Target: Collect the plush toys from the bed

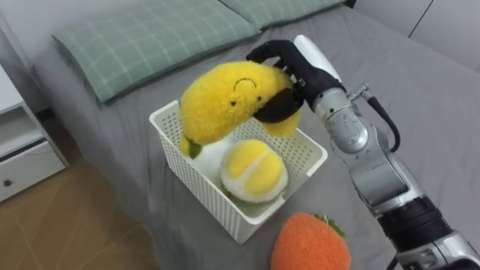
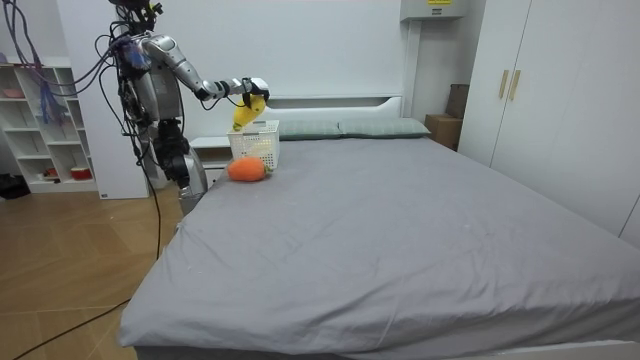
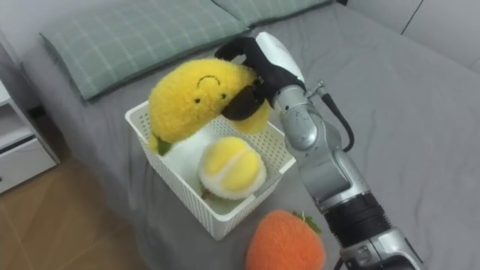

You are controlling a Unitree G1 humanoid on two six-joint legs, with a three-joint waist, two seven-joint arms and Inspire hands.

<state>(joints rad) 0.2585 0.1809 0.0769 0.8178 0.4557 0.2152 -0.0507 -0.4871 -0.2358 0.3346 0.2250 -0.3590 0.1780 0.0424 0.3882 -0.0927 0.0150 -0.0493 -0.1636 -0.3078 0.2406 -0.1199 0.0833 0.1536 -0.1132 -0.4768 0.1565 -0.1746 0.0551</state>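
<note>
**Operator:** Where is my right hand against the white basket?

**Spotter:** Your right hand [image 1: 304, 75] is just above the white basket [image 1: 199, 187], over its far rim. Its dark fingers and thumb are curled round the yellow banana plush [image 1: 225, 101], gripping it near the upper end.

**Operator:** And the plush itself?

**Spotter:** You have it hanging over the basket's opening with its smiling face turned up. Its lower tip is down by the basket's left inner wall. I cannot tell whether that tip touches anything inside.

**Operator:** What is in the basket?

**Spotter:** A round yellow-and-white ball plush [image 1: 255, 171] lies inside, towards the basket's near right corner, below the banana.

**Operator:** Anything outside it?

**Spotter:** An orange plush [image 1: 311, 244] with a bit of green on top lies on the grey bed [image 1: 420, 112], just beside the basket's near corner. Beyond the basket you see a green checked pillow [image 1: 150, 41]. To the basket's left, off the bed, stands a white drawer unit [image 1: 22, 161].

**Operator:** Where am I standing?

**Spotter:** In the room view you stand at the bed's side, right by the basket, with your right arm stretched out over it.
</note>
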